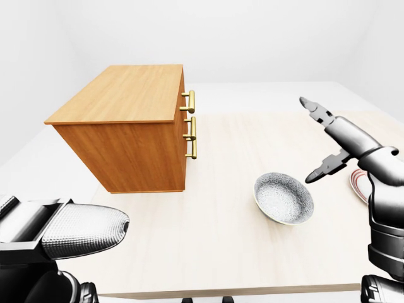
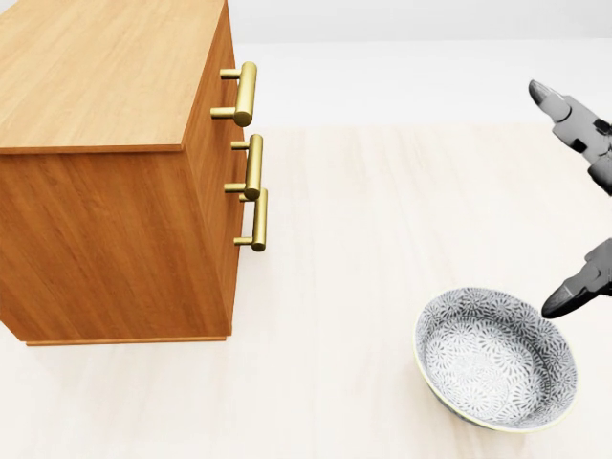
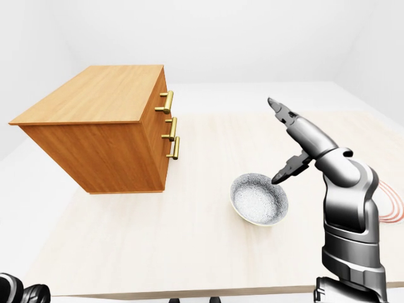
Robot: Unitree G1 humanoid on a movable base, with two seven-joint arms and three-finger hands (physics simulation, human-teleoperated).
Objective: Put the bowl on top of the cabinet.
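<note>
A grey-patterned bowl sits upright on the pale wooden table, to the right of the cabinet. The wooden cabinet with brass handles stands at the left, and its flat top is bare. My right hand hovers just above the bowl's right rim with its fingers spread wide, one pointing up and one reaching down near the rim. It holds nothing. Part of my left arm shows at the bottom left of the left-eye view, low and far from the bowl; its fingers are not clear.
A white plate with red rings lies on the table at the right, partly behind my right arm. The table's near edge runs along the bottom of the eye views. White floor and walls surround the table.
</note>
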